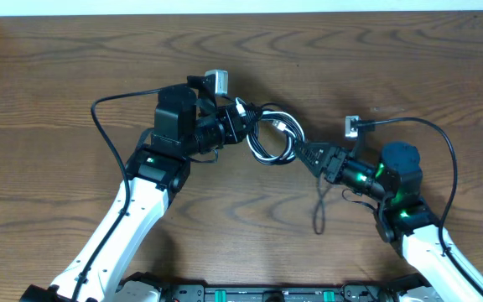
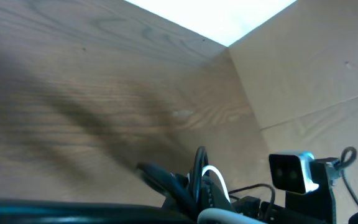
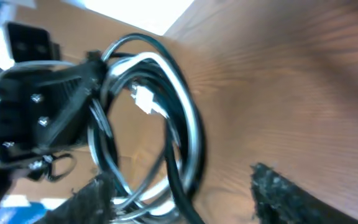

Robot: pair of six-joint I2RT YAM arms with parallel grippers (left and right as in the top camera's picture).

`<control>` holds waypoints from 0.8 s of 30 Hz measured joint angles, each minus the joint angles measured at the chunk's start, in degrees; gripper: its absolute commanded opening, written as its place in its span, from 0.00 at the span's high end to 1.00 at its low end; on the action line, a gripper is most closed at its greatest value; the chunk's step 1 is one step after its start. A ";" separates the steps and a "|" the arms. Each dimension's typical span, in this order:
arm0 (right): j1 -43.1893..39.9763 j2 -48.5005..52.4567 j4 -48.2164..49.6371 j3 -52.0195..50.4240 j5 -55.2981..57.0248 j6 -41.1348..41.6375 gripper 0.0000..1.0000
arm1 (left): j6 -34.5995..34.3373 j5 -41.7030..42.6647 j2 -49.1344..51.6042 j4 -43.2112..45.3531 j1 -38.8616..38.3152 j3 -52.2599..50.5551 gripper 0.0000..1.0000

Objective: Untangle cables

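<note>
The cables (image 1: 275, 138) sit as one looped bundle mid-surface, lifted between the two arms, slightly right of centre and towards the far side. The left arm (image 1: 145, 180) has its jaws fully closed on the bundle's left edge. The right arm (image 1: 409, 220) meets the bundle from the right with its jaws well apart. In the right wrist view its fingertips (image 3: 278, 196) flank the near end of the loops, and we see no strand pinched between them.

We judge the main risk to be the right jaws closing on several loops at once. Pulling away from the left clamp would then draw the coil tighter instead of freeing a strand. The white plug (image 3: 143, 99) lies inside the loops and could catch on a black strand as it is drawn through. A loose black strand (image 1: 319, 210) hangs from the right jaws down to the wooden surface (image 1: 65, 59), and it could drag or snag if that arm swings.

We count one bundle, one white cable (image 3: 188, 106) and one white plug. There are at least two black loops, but they overlap too much to say how many separate black cables there are.
</note>
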 measured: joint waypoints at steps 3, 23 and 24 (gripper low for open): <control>2.08 0.02 2.32 0.00 -0.02 1.81 0.44 | -1.11 0.68 0.00 0.07 -0.85 0.00 0.93; 6.05 0.11 2.82 0.00 2.23 -3.23 0.99 | -3.48 -10.16 0.04 -10.73 -3.52 0.00 0.18; 6.05 0.11 2.80 -0.02 2.29 -3.28 0.99 | -3.45 -11.13 0.04 -12.33 -3.52 0.00 0.18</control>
